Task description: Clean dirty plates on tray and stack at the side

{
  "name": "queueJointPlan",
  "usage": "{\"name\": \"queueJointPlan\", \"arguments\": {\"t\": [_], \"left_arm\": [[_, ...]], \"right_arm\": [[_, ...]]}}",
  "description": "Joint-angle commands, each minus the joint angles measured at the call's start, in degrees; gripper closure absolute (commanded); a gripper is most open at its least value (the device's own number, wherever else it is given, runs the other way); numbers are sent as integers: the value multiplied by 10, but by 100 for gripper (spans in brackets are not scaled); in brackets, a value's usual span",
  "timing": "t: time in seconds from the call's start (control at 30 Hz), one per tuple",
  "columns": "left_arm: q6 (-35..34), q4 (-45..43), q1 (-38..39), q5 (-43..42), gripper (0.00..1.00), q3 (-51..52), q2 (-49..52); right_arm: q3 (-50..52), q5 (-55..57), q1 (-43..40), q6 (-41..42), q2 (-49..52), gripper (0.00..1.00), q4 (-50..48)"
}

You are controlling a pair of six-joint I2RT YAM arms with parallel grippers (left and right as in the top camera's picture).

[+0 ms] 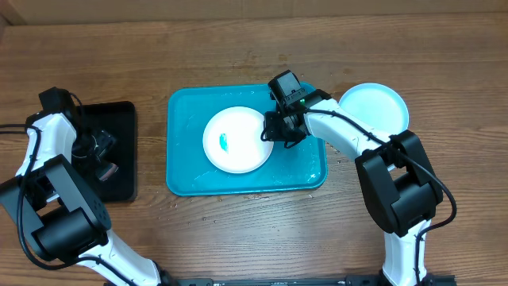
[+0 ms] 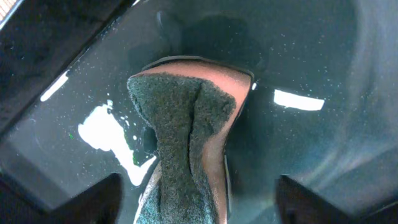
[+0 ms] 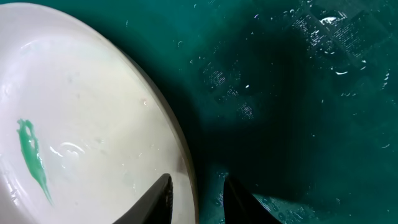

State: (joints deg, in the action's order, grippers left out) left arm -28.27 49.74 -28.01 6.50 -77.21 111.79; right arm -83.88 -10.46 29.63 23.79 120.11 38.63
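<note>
A white plate (image 1: 242,155) (image 3: 93,93) with a green smear (image 3: 34,158) lies in the turquoise tray (image 1: 182,159) (image 3: 298,93). My right gripper (image 1: 278,131) (image 3: 197,180) sits at the plate's right rim. Its jaws are part open astride the rim, one finger over the plate and the other on the tray side. A light blue plate (image 1: 373,107) rests on the table right of the tray. My left gripper (image 1: 103,155) (image 2: 199,186) hangs open over a black tray (image 1: 119,119). A sponge (image 2: 180,124) with a dark scouring face lies loose between its wide fingers.
The black tray (image 2: 298,50) is wet and speckled with droplets. Water beads lie on the turquoise tray's floor and on the wood just below its front rim. The right arm reaches across the tray's right side.
</note>
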Motion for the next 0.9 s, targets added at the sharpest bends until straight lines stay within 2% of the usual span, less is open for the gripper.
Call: {"name": "queueJointPlan", "arguments": {"t": [0.0, 0.17, 0.3, 0.6, 0.7, 0.87], "left_arm": [[0, 1, -2, 5, 27, 6, 7], [0, -15, -2, 13, 26, 24, 7], [0, -18, -2, 14, 32, 26, 7], [18, -46, -5, 14, 32, 32, 12], [22, -50, -6, 13, 31, 32, 18], [28, -52, -6, 2, 22, 32, 31]], "right_arm": [[4, 4, 0, 0, -4, 71, -1], [4, 4, 0, 0, -4, 71, -2], [4, 4, 0, 0, -4, 71, -1], [4, 4, 0, 0, -4, 70, 5], [4, 4, 0, -2, -4, 70, 7], [4, 4, 0, -2, -4, 71, 6]]}}
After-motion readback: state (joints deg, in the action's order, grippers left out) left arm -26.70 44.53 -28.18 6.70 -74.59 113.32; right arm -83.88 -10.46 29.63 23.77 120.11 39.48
